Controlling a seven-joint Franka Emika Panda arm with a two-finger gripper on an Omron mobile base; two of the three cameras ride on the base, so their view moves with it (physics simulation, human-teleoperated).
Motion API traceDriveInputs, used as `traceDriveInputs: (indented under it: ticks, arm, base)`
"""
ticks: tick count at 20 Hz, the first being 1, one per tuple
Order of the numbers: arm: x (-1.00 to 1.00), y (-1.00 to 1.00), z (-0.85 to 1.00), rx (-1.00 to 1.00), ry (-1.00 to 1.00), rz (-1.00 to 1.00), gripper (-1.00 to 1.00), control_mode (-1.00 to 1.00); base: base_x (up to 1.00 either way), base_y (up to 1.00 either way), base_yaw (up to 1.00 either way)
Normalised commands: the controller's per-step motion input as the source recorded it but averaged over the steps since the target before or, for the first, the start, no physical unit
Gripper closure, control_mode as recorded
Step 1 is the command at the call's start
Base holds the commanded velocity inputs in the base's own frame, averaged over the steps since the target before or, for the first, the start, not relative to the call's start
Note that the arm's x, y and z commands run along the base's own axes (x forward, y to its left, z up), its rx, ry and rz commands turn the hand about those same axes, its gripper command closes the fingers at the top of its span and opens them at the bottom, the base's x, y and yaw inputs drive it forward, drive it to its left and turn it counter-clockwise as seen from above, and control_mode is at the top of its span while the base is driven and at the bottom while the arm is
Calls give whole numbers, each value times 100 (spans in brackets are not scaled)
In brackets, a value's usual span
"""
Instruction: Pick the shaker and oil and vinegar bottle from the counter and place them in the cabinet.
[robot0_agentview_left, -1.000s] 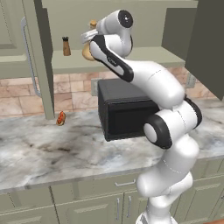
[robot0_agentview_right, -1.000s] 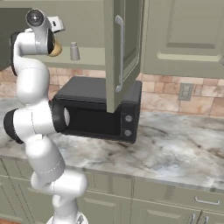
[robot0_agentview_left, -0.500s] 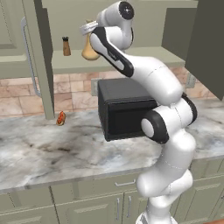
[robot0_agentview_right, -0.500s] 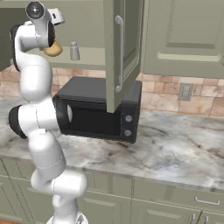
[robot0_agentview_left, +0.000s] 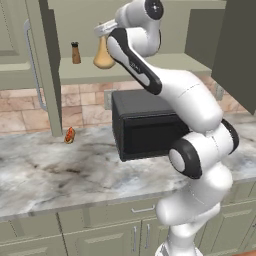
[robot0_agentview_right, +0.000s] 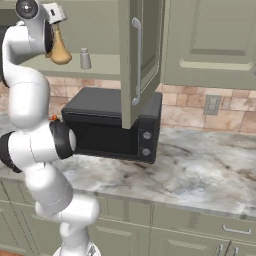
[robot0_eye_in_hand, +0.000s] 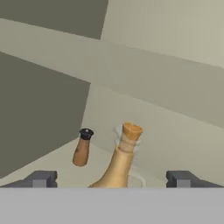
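On the shelf: oil and vinegar bottle (robot0_agentview_left: 103, 56) stands upright in the cabinet (robot0_agentview_left: 150, 65), corked neck beyond the spread fingertips, touching neither.
Gripper (robot0_eye_in_hand: 111, 178): jaws wide apart, nothing held, at the bottle's neck height.
Shaker (robot0_agentview_right: 85, 58): on the same shelf, right of the bottle, apart from it.
Brown shaker (robot0_agentview_left: 75, 52): left of the bottle, near it.
Cabinet door (robot0_agentview_right: 140, 60): swung out over the black microwave (robot0_agentview_right: 112, 125).
Counter (robot0_agentview_left: 55, 175): small orange-red item (robot0_agentview_left: 69, 135) lies left of the microwave.
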Motion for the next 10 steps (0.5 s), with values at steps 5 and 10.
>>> traceDriveInputs:
  ticks: [5, 10]
  arm:
    - [-100, -25, -2, 1, -21, 4, -100, -100]
    - [-100, -18, -14, 0, -18, 4, -100, -100]
  base:
    - [0, 0, 0]
    - [0, 0, 0]
